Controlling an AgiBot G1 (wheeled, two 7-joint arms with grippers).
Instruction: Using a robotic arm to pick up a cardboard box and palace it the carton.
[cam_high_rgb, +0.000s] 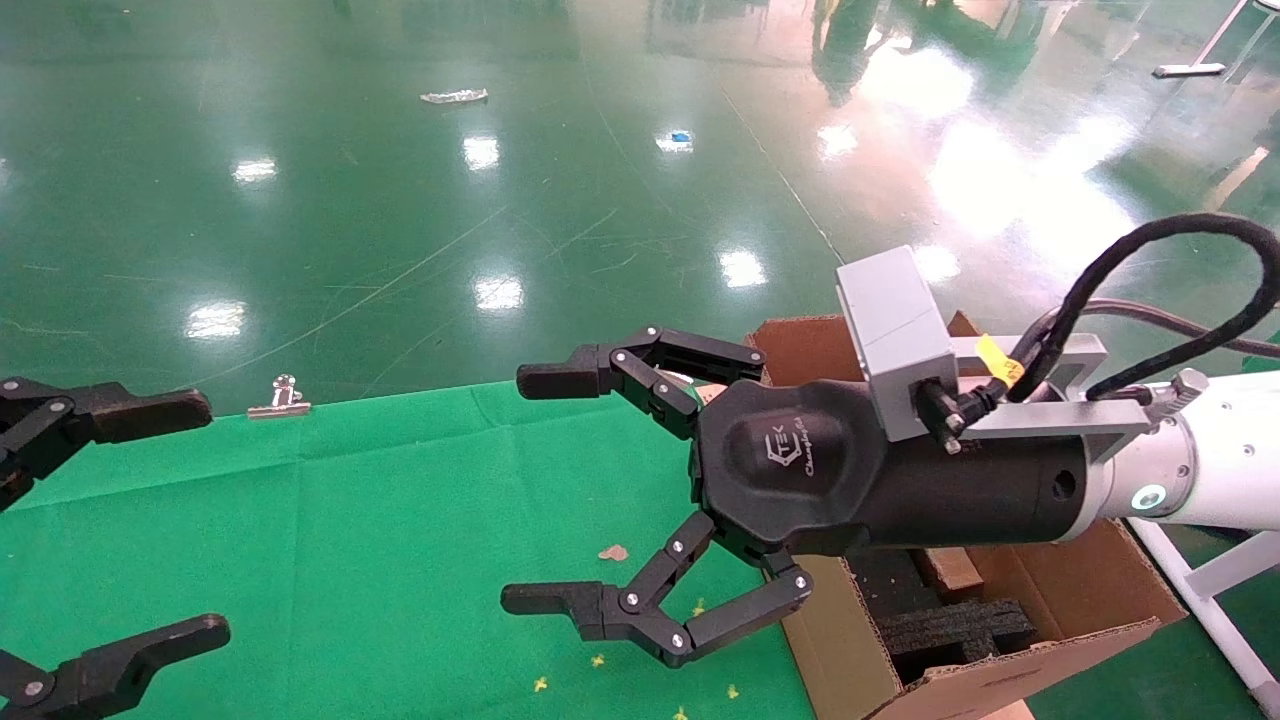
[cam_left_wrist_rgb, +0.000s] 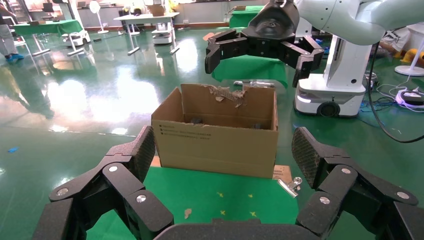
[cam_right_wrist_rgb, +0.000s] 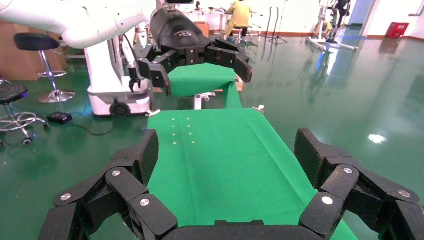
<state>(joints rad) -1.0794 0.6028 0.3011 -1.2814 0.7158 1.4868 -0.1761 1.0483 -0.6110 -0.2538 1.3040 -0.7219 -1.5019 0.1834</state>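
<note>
My right gripper (cam_high_rgb: 535, 490), on the white arm with the grey camera block (cam_high_rgb: 895, 335), hovers open and empty over the green cloth, just left of the carton (cam_high_rgb: 1060, 610). The carton is open-topped, with black foam blocks (cam_high_rgb: 950, 630) inside. A narrow brown cardboard piece (cam_high_rgb: 948, 570) lies among the foam; I cannot tell whether it is the small cardboard box. The left wrist view shows the carton (cam_left_wrist_rgb: 215, 142) with its torn flap and the right gripper (cam_left_wrist_rgb: 255, 67) above it. My left gripper (cam_high_rgb: 195, 520) is open and empty at the table's left end.
The table carries a green cloth (cam_high_rgb: 400, 520) with small yellow marks (cam_high_rgb: 598, 660) and a brown scrap (cam_high_rgb: 613, 552). A metal binder clip (cam_high_rgb: 280, 398) sits on its far edge. A white stand leg (cam_high_rgb: 1215, 600) is right of the carton. Shiny green floor lies beyond.
</note>
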